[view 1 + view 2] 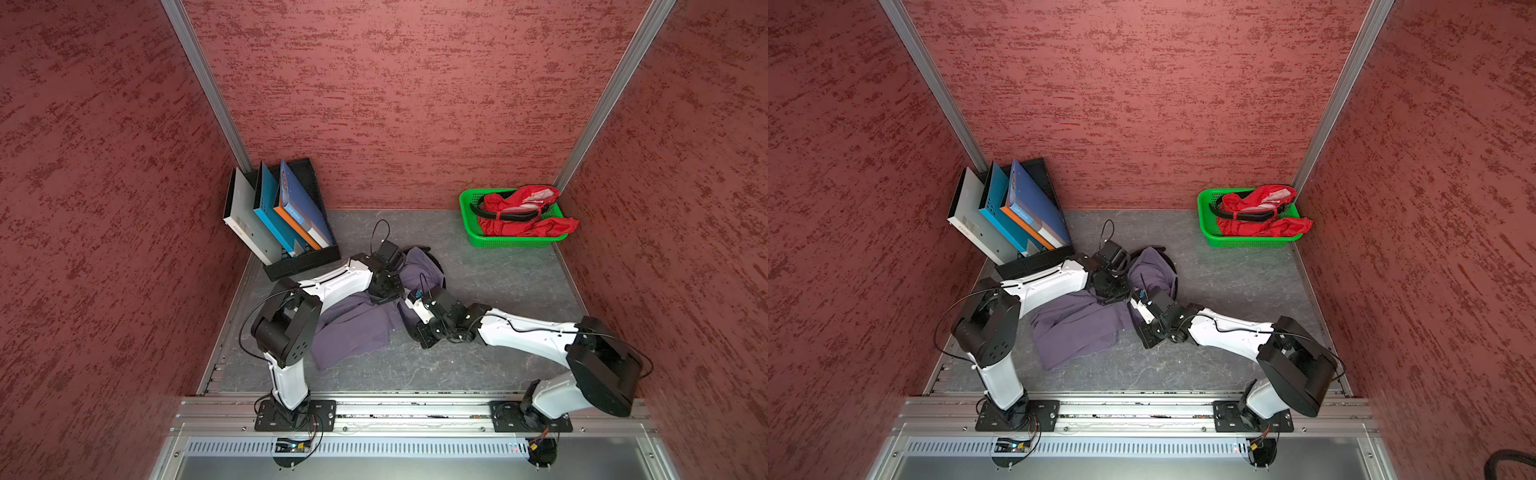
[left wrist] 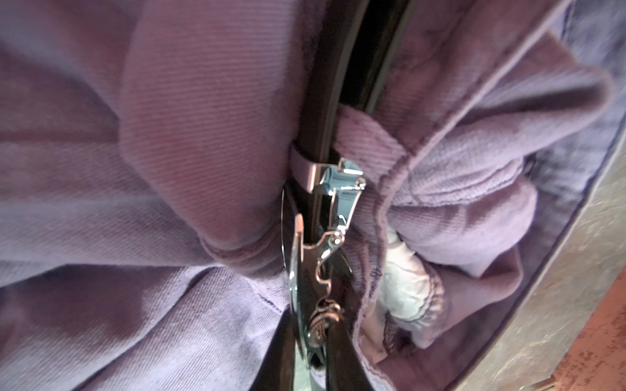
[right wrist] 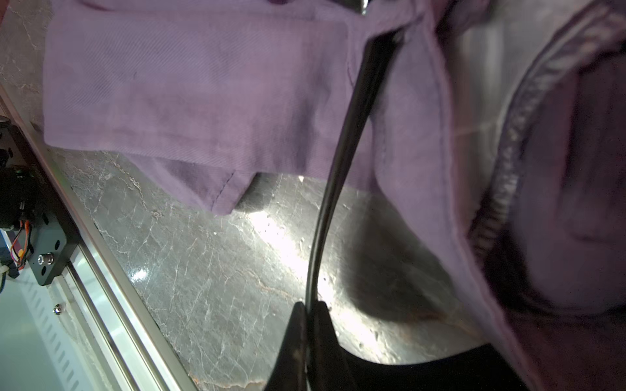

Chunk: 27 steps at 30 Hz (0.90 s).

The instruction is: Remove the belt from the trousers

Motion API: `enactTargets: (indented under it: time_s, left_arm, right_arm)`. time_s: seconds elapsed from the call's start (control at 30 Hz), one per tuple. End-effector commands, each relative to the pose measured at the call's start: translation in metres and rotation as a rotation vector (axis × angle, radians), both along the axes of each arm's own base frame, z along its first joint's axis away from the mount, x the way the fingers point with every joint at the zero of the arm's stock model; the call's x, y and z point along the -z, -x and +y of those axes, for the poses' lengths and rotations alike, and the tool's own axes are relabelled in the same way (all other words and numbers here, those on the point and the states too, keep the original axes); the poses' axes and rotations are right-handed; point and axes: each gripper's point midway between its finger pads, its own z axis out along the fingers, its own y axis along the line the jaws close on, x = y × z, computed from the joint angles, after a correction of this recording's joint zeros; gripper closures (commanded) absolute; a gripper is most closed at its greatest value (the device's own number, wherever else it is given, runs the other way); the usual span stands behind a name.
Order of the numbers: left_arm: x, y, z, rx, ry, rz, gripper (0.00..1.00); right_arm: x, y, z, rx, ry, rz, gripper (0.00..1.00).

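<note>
The greyish-purple trousers (image 1: 353, 328) (image 1: 1075, 328) lie crumpled on the grey table, between my two arms. The black belt (image 2: 338, 67) passes under a fabric loop (image 2: 369, 142) at the waistband. My left gripper (image 2: 311, 316) is part open around the belt's silver buckle (image 2: 342, 189), close against the cloth (image 2: 189, 135). My right gripper (image 3: 309, 304) is shut on the thin edge of the belt strap (image 3: 342, 142). The strap rises from it to the waistband (image 3: 203, 84). In both top views a black arc of the belt (image 1: 441, 270) (image 1: 1173, 270) shows at the trousers' far edge. The fingers are hidden under the wrists.
A green basket (image 1: 465, 203) with red trousers (image 1: 519, 224) and another black belt stands at the back right. A black file rack with binders (image 1: 286, 208) stands at the back left, near my left forearm. Red walls enclose the grey table (image 1: 498, 282).
</note>
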Motion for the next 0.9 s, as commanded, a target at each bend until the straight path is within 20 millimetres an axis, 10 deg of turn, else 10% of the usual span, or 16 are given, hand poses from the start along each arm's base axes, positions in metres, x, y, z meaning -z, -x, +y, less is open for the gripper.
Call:
enactTargets:
  time_s: [0.0,0.33,0.6,0.87]
  left_arm:
    - [0.018,-0.026,0.016,-0.045,-0.067,-0.046,0.83]
    - [0.016,-0.037,0.014,-0.05,-0.051,-0.056,0.83]
    - [0.008,-0.03,0.003,-0.032,-0.002,-0.052,0.83]
    - [0.002,-0.018,0.005,-0.023,0.008,-0.049,0.83]
  right_arm:
    - [0.019,0.027,-0.032,0.06,0.131,0.138,1.0]
    - [0.015,0.052,-0.109,0.329,0.41,0.409,1.0]
    - [-0.063,-0.017,-0.023,0.205,-0.115,0.045,0.61]
    - [-0.05,-0.067,0.032,0.131,-0.185,-0.046,0.62]
